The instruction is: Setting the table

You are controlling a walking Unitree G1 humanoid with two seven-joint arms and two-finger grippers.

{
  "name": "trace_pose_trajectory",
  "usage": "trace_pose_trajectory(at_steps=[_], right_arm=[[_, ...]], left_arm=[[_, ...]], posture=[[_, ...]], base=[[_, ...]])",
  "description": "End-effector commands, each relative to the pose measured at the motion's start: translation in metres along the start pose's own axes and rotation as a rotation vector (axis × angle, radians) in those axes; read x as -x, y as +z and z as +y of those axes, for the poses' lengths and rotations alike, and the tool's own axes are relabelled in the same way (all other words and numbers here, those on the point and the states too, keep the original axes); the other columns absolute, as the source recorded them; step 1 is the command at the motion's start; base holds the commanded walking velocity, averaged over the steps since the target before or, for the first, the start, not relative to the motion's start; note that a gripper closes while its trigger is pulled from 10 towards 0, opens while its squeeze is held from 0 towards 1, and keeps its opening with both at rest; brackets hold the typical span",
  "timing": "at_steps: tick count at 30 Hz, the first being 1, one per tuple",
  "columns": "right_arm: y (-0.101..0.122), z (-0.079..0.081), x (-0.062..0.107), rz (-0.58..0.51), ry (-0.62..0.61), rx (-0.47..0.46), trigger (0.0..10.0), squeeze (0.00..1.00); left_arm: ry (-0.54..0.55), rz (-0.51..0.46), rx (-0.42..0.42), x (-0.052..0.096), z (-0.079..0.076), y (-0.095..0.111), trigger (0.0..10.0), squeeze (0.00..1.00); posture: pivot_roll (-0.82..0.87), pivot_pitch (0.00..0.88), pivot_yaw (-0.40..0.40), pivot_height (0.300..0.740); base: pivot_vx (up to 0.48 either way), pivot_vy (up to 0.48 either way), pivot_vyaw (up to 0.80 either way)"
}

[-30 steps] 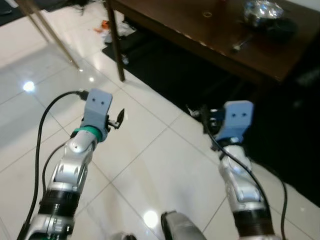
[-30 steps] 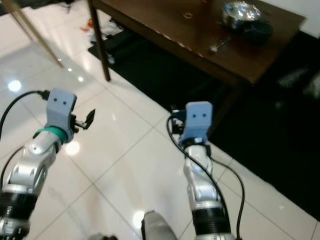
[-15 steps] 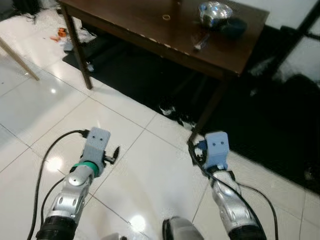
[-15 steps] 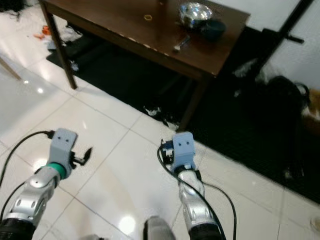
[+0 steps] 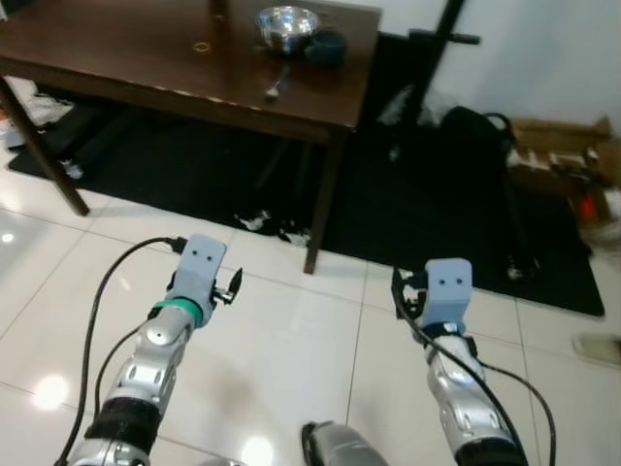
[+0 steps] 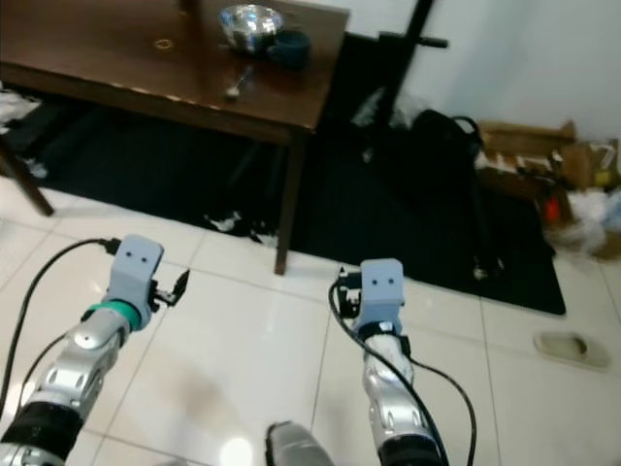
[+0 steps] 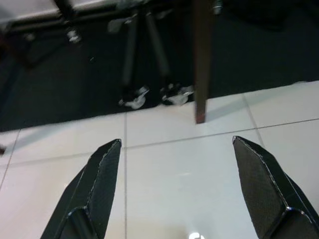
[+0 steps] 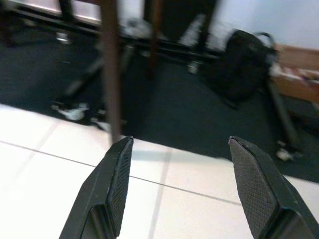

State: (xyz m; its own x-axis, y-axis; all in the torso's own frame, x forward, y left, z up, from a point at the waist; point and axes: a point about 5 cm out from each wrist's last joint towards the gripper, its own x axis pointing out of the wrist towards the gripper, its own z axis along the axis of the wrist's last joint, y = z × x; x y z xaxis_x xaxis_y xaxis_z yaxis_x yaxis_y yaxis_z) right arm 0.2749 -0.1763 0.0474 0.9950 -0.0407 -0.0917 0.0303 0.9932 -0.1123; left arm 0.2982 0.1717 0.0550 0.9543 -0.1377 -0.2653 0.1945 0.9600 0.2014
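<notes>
A shiny round steel bowl [image 5: 287,27] sat at the far end of the dark brown wooden counter [image 5: 146,53], touching a small dark blue mug [image 5: 326,47] — a metal spoon [image 5: 275,85] lay just before them. Left tool [image 7: 174,191] and right tool [image 8: 182,186] hung spread wide and empty over the white tiled floor [image 5: 291,359].

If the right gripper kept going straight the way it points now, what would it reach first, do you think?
Probably the dark rug on the floor beyond the white tiles. The right gripper is open, with the table leg just off its line, though depth is unclear.
</notes>
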Motion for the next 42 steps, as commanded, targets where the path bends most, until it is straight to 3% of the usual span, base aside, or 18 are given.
trace_pose_trajectory(at_steps=[1,5,7,8,11,16,19,23,29,35,42], right_arm=[[0.001,-0.008,-0.002,-0.012,-0.024,0.0,10.0,0.0],[0.002,-0.009,-0.004,-0.018,-0.043,-0.008,10.0,0.0],[0.014,-0.006,-0.007,-0.067,-0.05,-0.043,10.0,0.0],[0.031,-0.002,-0.011,-0.141,-0.032,-0.07,10.0,0.0],[0.035,-0.001,-0.012,-0.157,-0.026,-0.074,10.0,0.0],[0.105,0.009,-0.023,-0.403,0.04,-0.128,10.0,0.0],[0.119,0.011,-0.024,-0.447,0.055,-0.142,10.0,0.0],[0.123,0.011,-0.028,-0.444,0.039,-0.13,10.0,0.0],[0.116,0.005,-0.029,-0.392,-0.016,-0.121,10.0,0.0],[0.105,-0.002,-0.024,-0.344,-0.046,-0.126,10.0,0.0],[0.103,-0.003,-0.023,-0.335,-0.054,-0.123,10.0,0.0]], left_arm=[[-0.011,-0.001,-0.023,-0.001,-0.006,-0.002,10.0,0.0],[0.003,-0.021,-0.036,-0.001,-0.002,0.002,10.0,0.0],[0.109,-0.108,-0.102,0.0,0.012,0.018,10.0,0.0],[0.212,-0.202,-0.157,0.002,0.024,0.036,10.0,0.0],[0.23,-0.221,-0.165,0.002,0.026,0.039,10.0,0.0],[0.363,-0.404,-0.156,0.005,0.035,0.087,10.0,0.0],[0.357,-0.426,-0.126,0.005,0.035,0.096,10.0,0.0],[0.314,-0.42,-0.079,0.002,0.032,0.1,10.0,0.0],[0.175,-0.423,-0.053,-0.001,0.023,0.109,10.0,0.0],[-0.004,-0.4,-0.038,-0.002,0.015,0.114,10.0,0.0],[-0.029,-0.399,-0.042,-0.001,0.014,0.116,10.0,0.0]], posture=[[-0.02,0.0,0.027,0.74],[-0.02,0.0,0.024,0.74],[-0.01,0.0,0.019,0.74],[-0.01,0.0,0.017,0.74],[-0.01,0.0,0.017,0.74],[0.0,0.0,0.01,0.74],[0.01,0.0,0.005,0.74],[0.01,0.0,0.004,0.74],[0.02,0.0,0.011,0.74],[0.0,0.0,0.028,0.74],[-0.01,0.0,0.034,0.74]], base=[[0.0,0.0,-0.8],[0.0,0.0,-0.8],[0.148,0.0,-0.7],[0.48,0.0,0.0],[0.48,0.0,0.0],[0.48,0.0,0.0],[0.48,0.0,0.0],[0.48,0.0,0.0],[0.48,0.0,0.0],[0.393,0.0,-0.8],[0.326,0.0,-0.8]])
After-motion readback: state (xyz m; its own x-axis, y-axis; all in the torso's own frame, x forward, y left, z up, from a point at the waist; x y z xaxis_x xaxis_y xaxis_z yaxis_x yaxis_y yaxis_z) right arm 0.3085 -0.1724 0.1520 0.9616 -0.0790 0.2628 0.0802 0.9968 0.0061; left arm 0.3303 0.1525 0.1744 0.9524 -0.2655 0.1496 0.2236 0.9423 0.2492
